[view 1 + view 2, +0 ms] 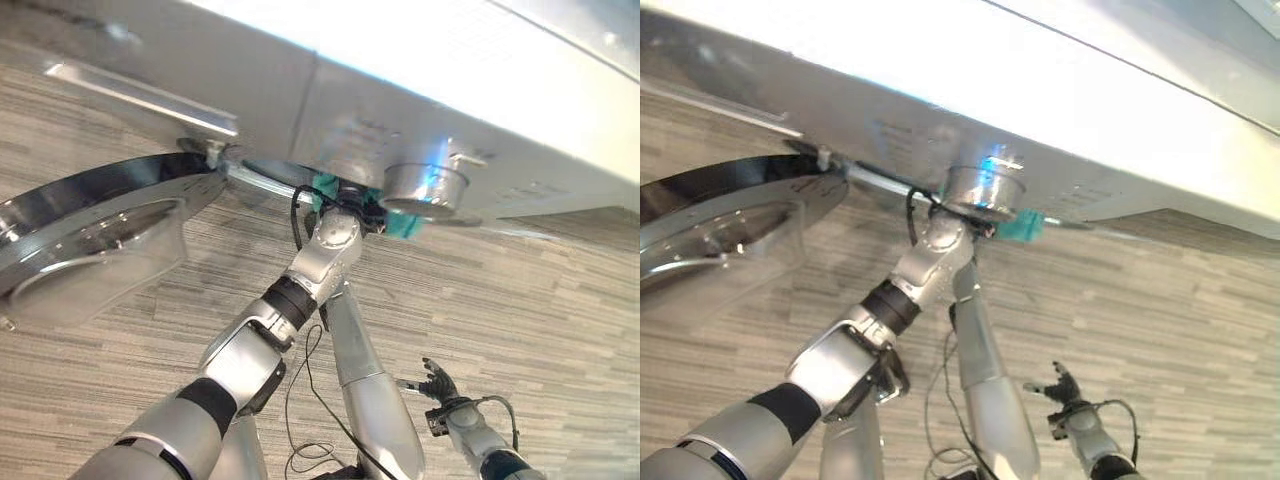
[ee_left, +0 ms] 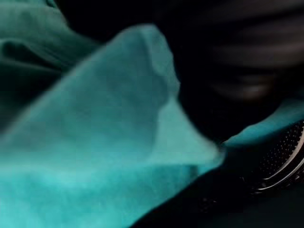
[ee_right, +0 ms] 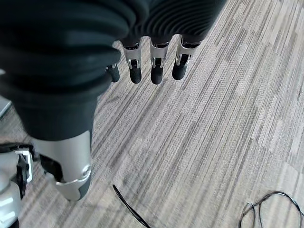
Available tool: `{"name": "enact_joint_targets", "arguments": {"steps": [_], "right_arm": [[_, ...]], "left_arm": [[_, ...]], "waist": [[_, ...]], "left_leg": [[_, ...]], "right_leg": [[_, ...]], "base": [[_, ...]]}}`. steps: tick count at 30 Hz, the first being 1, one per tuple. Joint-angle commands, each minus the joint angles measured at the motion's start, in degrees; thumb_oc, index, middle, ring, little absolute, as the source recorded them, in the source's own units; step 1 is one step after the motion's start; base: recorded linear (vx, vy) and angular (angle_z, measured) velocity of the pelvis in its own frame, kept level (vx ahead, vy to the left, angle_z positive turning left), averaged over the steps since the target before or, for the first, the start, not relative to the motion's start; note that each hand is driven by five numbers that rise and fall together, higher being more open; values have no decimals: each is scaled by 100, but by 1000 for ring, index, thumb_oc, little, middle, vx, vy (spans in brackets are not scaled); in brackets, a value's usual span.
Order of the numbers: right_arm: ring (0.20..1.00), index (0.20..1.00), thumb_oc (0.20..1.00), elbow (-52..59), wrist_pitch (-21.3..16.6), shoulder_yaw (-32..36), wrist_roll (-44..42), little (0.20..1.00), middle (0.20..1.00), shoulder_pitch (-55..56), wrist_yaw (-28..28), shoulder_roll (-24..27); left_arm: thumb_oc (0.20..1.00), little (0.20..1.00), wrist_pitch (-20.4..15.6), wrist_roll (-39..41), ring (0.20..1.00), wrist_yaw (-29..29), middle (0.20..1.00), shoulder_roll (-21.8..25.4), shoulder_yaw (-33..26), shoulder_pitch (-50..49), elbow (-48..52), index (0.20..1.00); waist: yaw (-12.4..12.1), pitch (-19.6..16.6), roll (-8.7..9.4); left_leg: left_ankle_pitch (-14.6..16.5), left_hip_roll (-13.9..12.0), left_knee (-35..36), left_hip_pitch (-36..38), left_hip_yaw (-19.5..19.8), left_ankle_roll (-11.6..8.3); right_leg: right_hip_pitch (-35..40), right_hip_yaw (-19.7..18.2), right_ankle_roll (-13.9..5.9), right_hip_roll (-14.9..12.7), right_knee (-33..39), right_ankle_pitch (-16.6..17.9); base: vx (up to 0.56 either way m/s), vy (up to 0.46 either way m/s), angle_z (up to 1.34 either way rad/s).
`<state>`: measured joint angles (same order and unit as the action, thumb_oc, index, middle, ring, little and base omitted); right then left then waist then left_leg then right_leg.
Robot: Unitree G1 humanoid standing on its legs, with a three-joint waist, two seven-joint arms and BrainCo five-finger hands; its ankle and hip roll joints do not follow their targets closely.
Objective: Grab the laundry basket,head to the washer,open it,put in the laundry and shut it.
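Loading step. Left arm reaching into washer opening, door swung open; left hand hidden inside, finger state unreadable. Teal laundry inside drum, edge showing at opening. Right hand idle, fingers relaxed, above floor. Next: withdraw, shut door.

Grey striped carpet floor w/ plank pattern.
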<state>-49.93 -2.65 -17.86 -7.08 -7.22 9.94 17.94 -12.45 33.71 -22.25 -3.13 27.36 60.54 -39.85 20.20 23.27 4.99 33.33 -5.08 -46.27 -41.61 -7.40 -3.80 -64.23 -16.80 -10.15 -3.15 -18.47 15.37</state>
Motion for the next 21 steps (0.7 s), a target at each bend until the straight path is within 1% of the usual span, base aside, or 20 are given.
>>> {"name": "enact_joint_targets", "arguments": {"steps": [1,2,4,5,6,7,8,9,10,11,12,13,14,15,16,17,18,19,20,21], "right_arm": [[1000,1000,1000,111,-108,-270,89,1000,1000,577,166,548],[1000,1000,1000,114,-105,-271,88,1000,1000,565,165,560],[1000,1000,1000,168,-125,-322,110,1000,1000,541,154,574],[1000,1000,1000,115,-118,-447,154,1000,1000,394,113,564],[1000,1000,1000,107,-119,-455,152,1000,1000,355,112,590],[1000,1000,1000,57,-86,-472,183,1000,1000,297,65,619],[1000,1000,1000,69,-68,-428,242,1000,1000,334,-14,628],[1000,1000,1000,78,-63,-429,246,1000,1000,337,-18,642],[1000,1000,1000,8,-110,-487,317,1000,1000,577,-38,502],[1000,1000,1000,-9,-121,-486,320,1000,1000,590,-36,494],[1000,1000,1000,-168,-104,-539,299,1000,1000,602,-59,415],[1000,1000,1000,-183,-106,-575,272,1000,1000,608,-77,378],[1000,1000,1000,-223,-142,-568,207,1000,1000,634,-104,320],[1000,1000,1000,-223,-143,-574,208,1000,1000,638,-103,308],[1000,1000,1000,-182,-160,-554,206,1000,1000,669,-121,304],[1000,1000,1000,-188,-173,-517,192,1000,1000,685,-139,318],[1000,1000,1000,-168,-191,-458,189,1000,1000,704,-154,349],[1000,1000,1000,-111,-241,-321,169,1000,1000,738,-210,430],[1000,1000,1000,-112,-240,-320,170,1000,1000,735,-209,419],[1000,1000,1000,-65,-257,-198,132,1000,1000,709,-212,435]], "left_arm": [[200,200,-521,-27,200,-348,200,-414,-635,908,-284,200],[200,200,-528,-18,200,-338,200,-412,-656,941,-309,200],[200,200,-584,210,200,-404,200,-296,-886,1281,-544,200],[200,200,-952,1794,200,-440,200,310,-1960,2556,-1242,200],[200,200,-962,1869,200,-364,200,353,-1999,2637,-1332,200],[200,200,-1165,2432,200,-193,200,648,-2257,3007,-1261,200],[200,200,-1773,3105,200,-31,200,1044,-2525,3235,-328,200],[200,200,-1796,3117,200,-39,200,1041,-2519,3193,-276,200],[200,200,-2130,3324,200,-157,200,935,-2714,2915,466,200],[200,200,-2137,3304,200,-183,200,910,-2700,2863,520,200],[200,200,-2116,3317,200,-257,200,756,-2617,2791,554,200],[548,548,-2058,3264,548,-245,548,725,-2501,2723,592,548],[1000,1000,-1496,2790,1000,-173,1000,882,-2096,2527,354,1000],[1000,1000,-1482,2784,1000,-171,1000,888,-2091,2521,353,1000],[1000,1000,-1247,2559,1000,-64,1000,1019,-1900,2366,290,1000],[1000,1000,-914,2143,1000,45,1000,1213,-1624,2265,102,1000],[1000,1000,-586,1597,1000,206,1000,1465,-1217,2204,-138,1000],[1000,1000,-37,125,1000,405,1000,2073,-339,2172,-582,1000],[1000,1000,-36,114,1000,401,1000,2071,-331,2178,-586,1000],[1000,1000,213,-740,1000,525,1000,2313,199,2065,-557,1000]], "waist": [[394,-236,76],[394,-224,74],[450,-250,100],[547,-362,140],[559,-337,121],[552,-354,90],[486,-356,9],[491,-354,-3],[429,-318,-57],[423,-331,-62],[397,-321,-84],[386,-307,-98],[358,-288,-138],[360,-287,-127],[343,-290,-155],[316,-297,-186],[282,-297,-235],[182,-280,-343],[182,-271,-335],[79,-229,-419]], "left_leg": [[133,-239,1313,1014,161,428],[131,-240,1323,1028,151,427],[111,-284,1434,1134,85,418],[80,-430,1813,1473,-67,403],[74,-434,1836,1491,-79,402],[58,-467,1967,1584,-122,391],[-14,-519,2181,1714,-159,353],[-23,-525,2201,1729,-161,349],[-96,-554,2370,1811,-159,316],[-108,-559,2390,1823,-155,312],[-160,-580,2469,1868,-132,292],[-192,-599,2514,1901,-124,274],[-298,-635,2665,2013,-97,208],[-309,-636,2682,2026,-96,205],[-361,-644,2753,2086,-77,177],[-402,-649,2810,2115,-71,155],[-467,-646,2876,2145,-54,127],[-573,-633,2942,2164,0,94],[-575,-634,2945,2170,6,94],[-649,-599,3018,2195,63,82]], "right_leg": [[-459,226,-339,10,-236,-372],[-455,220,-339,16,-237,-373],[-476,211,-356,95,-240,-362],[-533,224,-418,261,-263,-377],[-531,221,-418,271,-266,-382],[-559,224,-438,305,-276,-386],[-584,263,-460,321,-282,-401],[-578,268,-459,325,-284,-405],[-593,322,-467,306,-280,-413],[-586,331,-465,306,-278,-416],[-592,366,-464,298,-293,-424],[-591,376,-463,302,-314,-424],[-554,406,-457,279,-310,-422],[-544,410,-455,277,-306,-422],[-522,423,-450,254,-306,-420],[-500,435,-446,225,-298,-415],[-463,448,-439,181,-282,-401],[-426,484,-424,66,-281,-383],[-419,489,-423,63,-283,-387],[-381,531,-421,-37,-301,-395]], "base": [[82,6,-25],[76,31,-34],[72,20,-42],[96,23,-41],[125,37,-36],[76,-8,-31],[75,-9,-32],[50,-43,-27],[9,-23,-13],[1,-39,-3],[0,0,0],[0,0,0],[-22,-3,3],[-21,8,7],[-14,7,15],[-25,13,14],[-49,32,13],[-41,25,9],[-61,42,14],[-33,21,17]]}}
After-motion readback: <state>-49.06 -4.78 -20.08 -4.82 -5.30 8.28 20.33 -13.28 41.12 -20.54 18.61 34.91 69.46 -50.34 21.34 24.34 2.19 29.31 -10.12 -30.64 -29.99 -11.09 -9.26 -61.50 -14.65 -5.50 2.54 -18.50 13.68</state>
